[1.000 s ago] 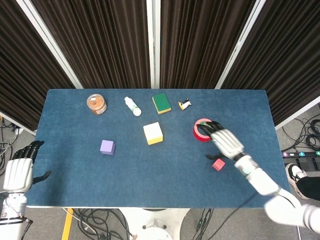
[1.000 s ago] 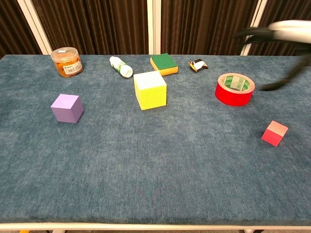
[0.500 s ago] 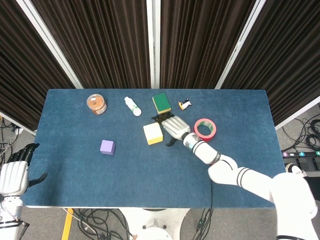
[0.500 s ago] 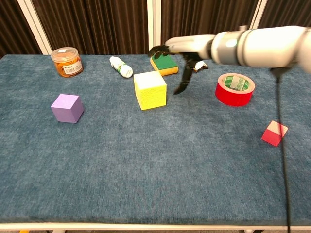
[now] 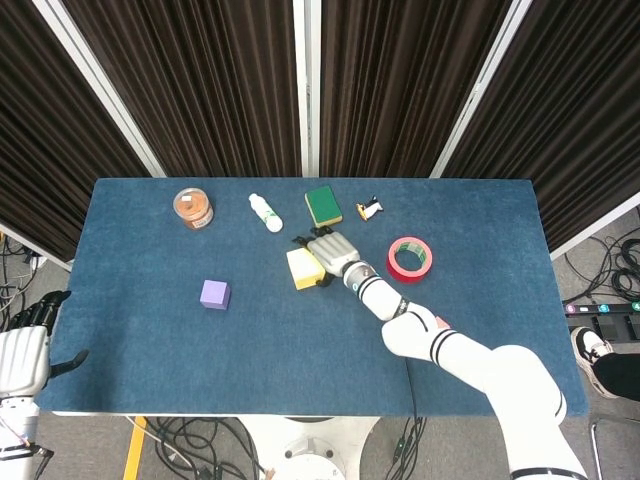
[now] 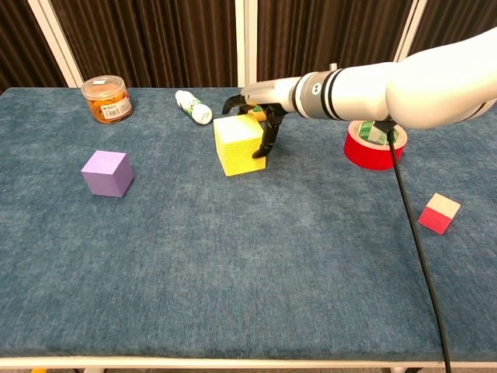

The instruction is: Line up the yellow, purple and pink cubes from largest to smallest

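Nearest, at table edge, left hand [image 5: 25,355] idle, fingers apart, holding nothing. Mid-table, right hand [image 6: 260,116] spread over yellow cube [image 6: 238,147], touching but probably not yet clamped. Likely light, rigid, grainy: best squeezed on 2 opposite flat faces.

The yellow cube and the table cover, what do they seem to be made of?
The yellow cube looks like foam or soft plastic: matte, with a finely dotted face. The table cover looks like blue fabric or short carpet, with a fuzzy, mottled, unshiny weave. Neither is certain from looks alone.
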`<state>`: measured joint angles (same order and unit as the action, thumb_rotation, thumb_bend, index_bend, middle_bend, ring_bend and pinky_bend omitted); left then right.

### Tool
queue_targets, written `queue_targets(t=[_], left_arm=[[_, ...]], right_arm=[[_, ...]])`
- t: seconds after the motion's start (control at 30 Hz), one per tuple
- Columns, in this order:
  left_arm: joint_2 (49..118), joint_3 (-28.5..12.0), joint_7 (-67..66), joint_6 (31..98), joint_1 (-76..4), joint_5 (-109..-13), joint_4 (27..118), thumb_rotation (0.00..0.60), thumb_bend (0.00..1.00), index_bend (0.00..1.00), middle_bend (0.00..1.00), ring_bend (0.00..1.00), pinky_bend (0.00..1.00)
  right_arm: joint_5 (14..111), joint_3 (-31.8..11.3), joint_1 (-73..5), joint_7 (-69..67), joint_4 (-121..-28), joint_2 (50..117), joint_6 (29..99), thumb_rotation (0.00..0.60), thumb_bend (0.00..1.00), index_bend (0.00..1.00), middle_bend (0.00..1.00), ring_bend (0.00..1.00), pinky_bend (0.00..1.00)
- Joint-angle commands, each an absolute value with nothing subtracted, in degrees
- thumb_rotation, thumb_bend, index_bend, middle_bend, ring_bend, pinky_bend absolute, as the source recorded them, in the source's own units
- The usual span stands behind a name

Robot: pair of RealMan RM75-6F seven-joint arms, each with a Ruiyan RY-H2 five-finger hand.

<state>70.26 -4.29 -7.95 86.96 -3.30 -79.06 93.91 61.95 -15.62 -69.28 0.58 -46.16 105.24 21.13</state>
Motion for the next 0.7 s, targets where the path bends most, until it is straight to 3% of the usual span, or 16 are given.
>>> queue_targets(t=[0.03,0.33,0.7], left_arm=[[70.4,-4.4,-7.8,86.8,-3.5,-79.2,93.7,0.6,0.13,0.22,0.26,0.24,0.27],[70.9,-4.6,-7.8,86.8,-3.9,-80.3,93.4,0.6,0.13,0.22,0.26,0.24,0.27],[71.1,-4.5,-7.0,86.0,-4.4,-80.7,92.8,0.6,0.13,0.22,0.26,0.24,0.27]], right_arm=[[62.1,-15.3,-67.3,0.7,-50.0,103.2,24.3,0.6,0.23,0.27,0.35,0.02,0.0],[56.7,-13.3,-60.8,7.3,-70.6,93.6,34.3,0.6,0.24,0.28,0.38,0.05,0.0],[43.5,-9.8,-59.1,20.8,-81.1,93.9,45.5,0.6,0.22,0.24,0.37,0.05,0.0]])
